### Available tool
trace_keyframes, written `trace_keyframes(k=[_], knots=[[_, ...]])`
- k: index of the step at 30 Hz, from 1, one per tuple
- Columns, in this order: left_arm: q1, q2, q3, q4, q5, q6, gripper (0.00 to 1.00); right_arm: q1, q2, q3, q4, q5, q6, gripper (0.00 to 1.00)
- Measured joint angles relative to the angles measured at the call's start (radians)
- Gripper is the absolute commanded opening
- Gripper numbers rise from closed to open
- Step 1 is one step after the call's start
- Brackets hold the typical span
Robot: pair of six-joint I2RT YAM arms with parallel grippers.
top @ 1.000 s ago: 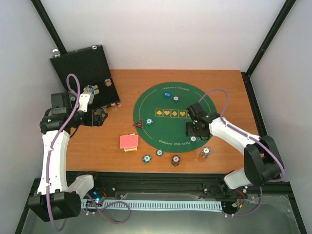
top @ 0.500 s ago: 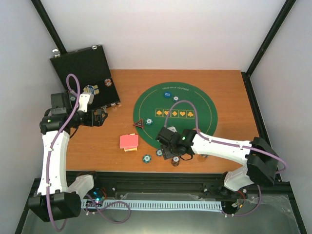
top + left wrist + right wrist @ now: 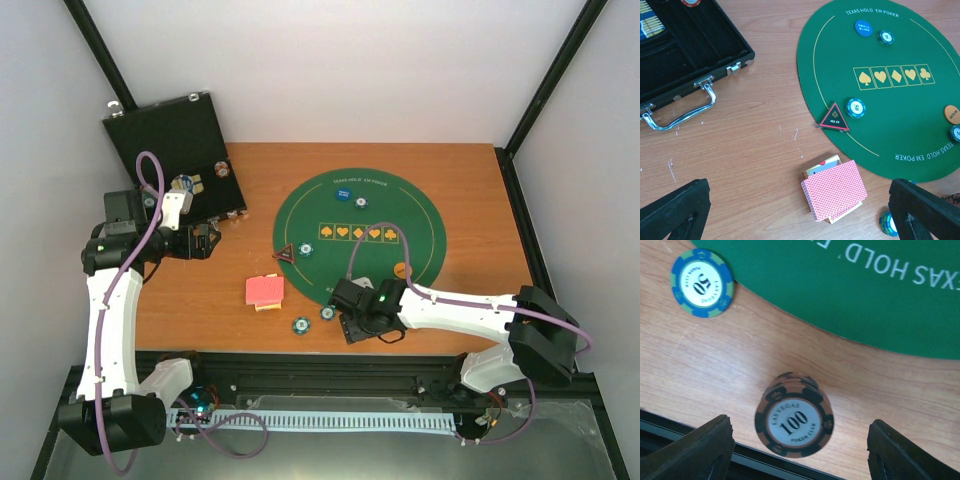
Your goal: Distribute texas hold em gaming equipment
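Note:
My right gripper (image 3: pixel 360 325) is open and hovers over a brown 100 chip stack (image 3: pixel 794 422) on the wood near the table's front edge, with a finger (image 3: pixel 705 450) on either side, not touching. A teal 50 chip (image 3: pixel 702 283) lies beside it. My left gripper (image 3: pixel 205 240) is open and empty above bare wood, left of the red-backed cards (image 3: pixel 834 191). On the green mat (image 3: pixel 900 100) lie a dark triangular marker (image 3: pixel 835 118), a teal chip (image 3: pixel 855 107), a blue button (image 3: pixel 863 27) and an orange button (image 3: pixel 952 114).
An open black case (image 3: pixel 185 150) with a few chips stands at the back left. Two teal chips (image 3: pixel 300 325) lie on the wood by the mat's front rim. The black front rail (image 3: pixel 670 425) runs just below the brown stack.
My right arm swung from the mat's right side to the front edge, over the brown stack. An orange button now shows on the mat where the gripper was. The left arm has not moved.

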Motion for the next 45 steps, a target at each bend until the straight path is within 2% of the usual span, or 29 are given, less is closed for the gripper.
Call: trace_keyframes(k=[13,23,34,45], knots=[[0.0,0.0,0.0,0.0,0.0,-0.002,1.0,0.0,0.018,-0.005,0.059,-0.028,-0.007,0.66],[0.0,0.0,0.0,0.0,0.0,-0.002,1.0,0.0,0.031,-0.013,0.067,-0.027,-0.007,0.52],[0.0,0.0,0.0,0.0,-0.001,-0.002,1.0,0.0,0.032,-0.014,0.07,-0.024,-0.008,0.49],[0.0,0.0,0.0,0.0,-0.001,-0.002,1.0,-0.002,0.034,-0.026,0.073,-0.02,-0.01,0.36]])
